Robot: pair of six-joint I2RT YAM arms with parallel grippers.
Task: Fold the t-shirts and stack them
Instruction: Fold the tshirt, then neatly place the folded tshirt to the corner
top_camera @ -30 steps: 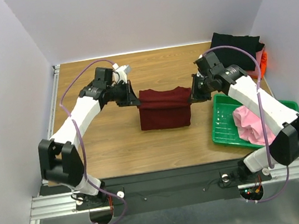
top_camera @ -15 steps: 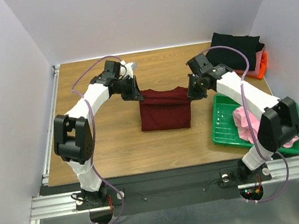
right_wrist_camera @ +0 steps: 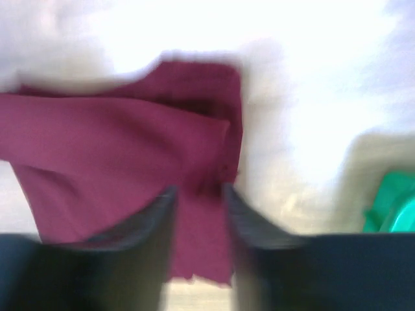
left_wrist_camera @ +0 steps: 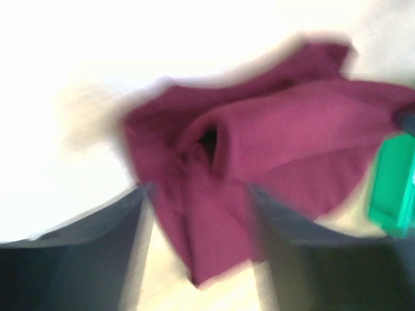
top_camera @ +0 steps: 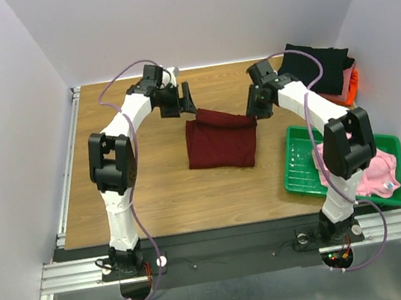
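Maroon t-shirt (top_camera: 218, 143) lies loosely folded between left pincer (top_camera: 188, 99) and right pincer (top_camera: 251, 106), both spread.

Matt cloth t-shirt (top_camera: 218, 141), wooden table (top_camera: 152, 180)

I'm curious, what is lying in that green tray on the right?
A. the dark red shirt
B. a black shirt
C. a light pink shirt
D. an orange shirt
C: a light pink t-shirt lies bunched in the green tray, while the maroon t-shirt lies out on the table.
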